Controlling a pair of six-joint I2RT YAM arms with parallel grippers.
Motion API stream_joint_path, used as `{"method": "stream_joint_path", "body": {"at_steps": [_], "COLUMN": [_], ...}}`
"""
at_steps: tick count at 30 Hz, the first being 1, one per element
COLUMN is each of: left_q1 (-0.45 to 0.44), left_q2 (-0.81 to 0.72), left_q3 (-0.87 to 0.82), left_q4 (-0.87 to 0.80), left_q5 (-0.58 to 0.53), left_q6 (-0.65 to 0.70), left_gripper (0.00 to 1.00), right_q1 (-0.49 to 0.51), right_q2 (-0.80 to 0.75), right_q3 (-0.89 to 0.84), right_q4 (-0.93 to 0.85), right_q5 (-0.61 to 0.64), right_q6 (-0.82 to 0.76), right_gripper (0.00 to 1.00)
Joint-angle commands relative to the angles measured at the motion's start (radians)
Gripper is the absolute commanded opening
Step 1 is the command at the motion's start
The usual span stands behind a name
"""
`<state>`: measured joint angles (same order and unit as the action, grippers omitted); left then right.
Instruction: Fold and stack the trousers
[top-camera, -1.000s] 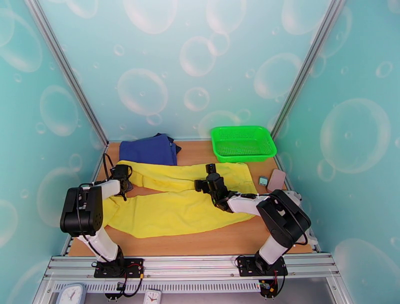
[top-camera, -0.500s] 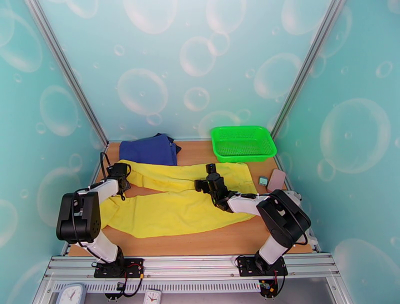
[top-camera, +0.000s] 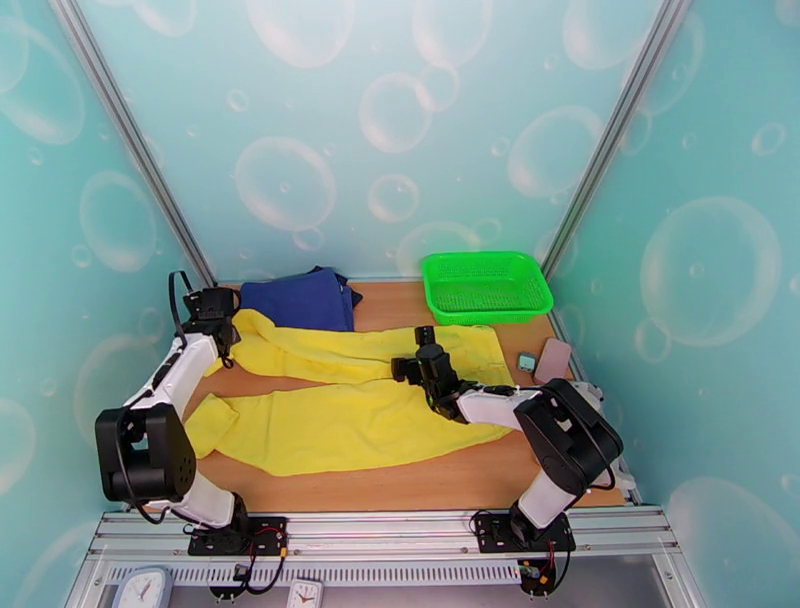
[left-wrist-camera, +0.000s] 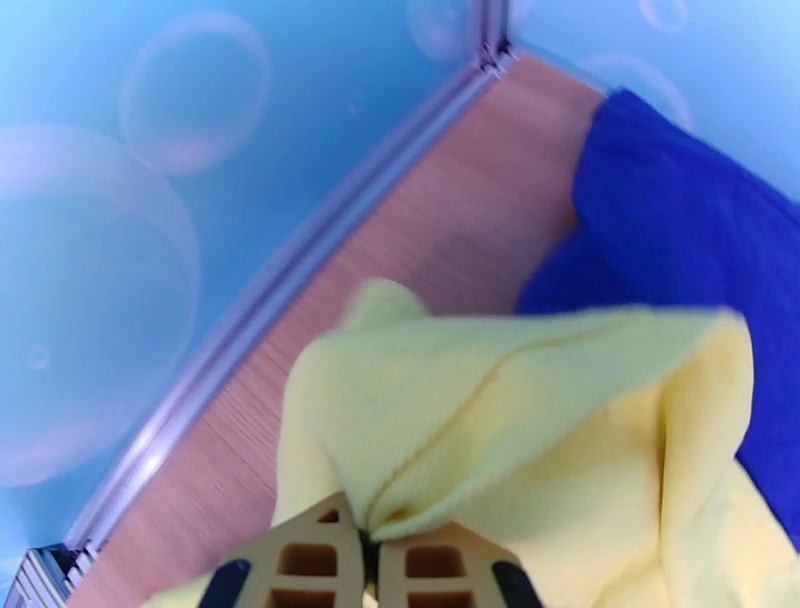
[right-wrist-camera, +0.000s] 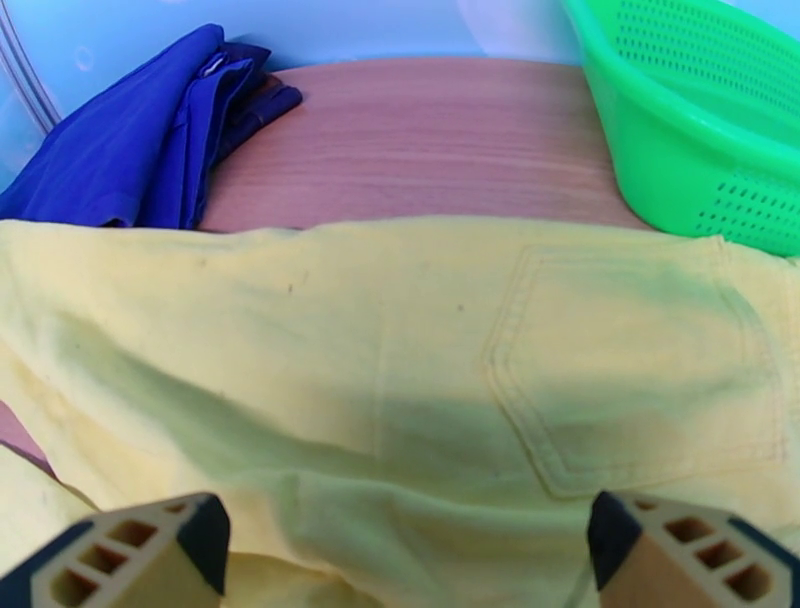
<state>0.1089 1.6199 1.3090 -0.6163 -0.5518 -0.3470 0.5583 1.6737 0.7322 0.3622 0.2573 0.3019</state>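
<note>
Left gripper (left-wrist-camera: 368, 540) has its jaws together, pinched on the cuff hem of the far leg. In the top view it sits at the far-left corner of the table (top-camera: 440, 480), just beside the navy garment (top-camera: 298, 298).

Right gripper (right-wrist-camera: 400, 540) has its jaws wide apart with nothing in them. It hangs low over the seat by the back pocket; I can't tell whether it touches the cloth.

Yellow trousers (top-camera: 340, 420) lie spread flat, waist to the right near the green basket (top-camera: 485, 285). Both legs run left with a gap of bare wood between them.

My read: this is pulling the far leg out straight, to the far left, and the first fold hasn't begun.

How I'd run it:
- Press the right arm down on the seat as an anchor first, or the whole garment will slide when I pull.
- Lift the cuff only enough to clear the table. The cloth is thin and sags, so a high carry will bunch it.
- Once the leg is straight, sweep the cuff toward me and lay it onto the near cuff, matching hem to hem and the outer seams.
- Steer clear of the navy garment; the cuff sits right against it and could drag it along.
- The pinch catches only a narrow bit of hem, so move slowly; a jerk may pull it free.
</note>
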Motion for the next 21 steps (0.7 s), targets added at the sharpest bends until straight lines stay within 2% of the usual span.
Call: {"method": "stream_joint_path", "body": {"at_steps": [1,6,8,10,11,13,14,17,21], "left_q1": [0.055,0.122,0.144,0.154,0.16,0.171,0.174,0.175,0.172], "left_q2": [0.069,0.21,0.269,0.314,0.334,0.366,0.381,0.388,0.307], "left_q3": [0.072,0.167,0.207,0.247,0.272,0.317,0.344,0.381,0.316], "left_q4": [-0.076,-0.072,-0.069,-0.052,-0.042,-0.025,-0.018,0.025,0.078], "left_q5": [-0.013,0.053,0.092,0.083,0.081,0.087,0.074,0.038,0.018], "left_q6": [0.028,0.026,0.019,0.016,0.009,-0.001,0.0,0.028,0.056], "left_gripper": [0.0,0.0,0.04,0.04,0.09,0.35,0.42,0.54,0.58], "right_q1": [-0.016,-0.047,-0.055,-0.055,-0.055,-0.055,-0.057,-0.057,-0.059], "right_q2": [-0.013,0.011,0.006,0.004,0.002,0.004,0.007,0.009,0.018], "right_q3": [-0.014,-0.001,-0.008,-0.01,-0.011,-0.01,-0.006,-0.006,-0.005], "right_q4": [0.023,-0.011,-0.002,0.0,0.001,0.003,0.0,0.001,0.009], "right_q5": [-0.006,-0.01,-0.012,-0.012,-0.012,-0.009,-0.007,-0.006,-0.003], "right_q6": [0.012,0.042,0.042,0.04,0.038,0.032,0.029,0.027,0.023], "right_gripper": [0.99,0.99,0.99,0.99,0.99,0.99,0.99,0.99,0.99]}}
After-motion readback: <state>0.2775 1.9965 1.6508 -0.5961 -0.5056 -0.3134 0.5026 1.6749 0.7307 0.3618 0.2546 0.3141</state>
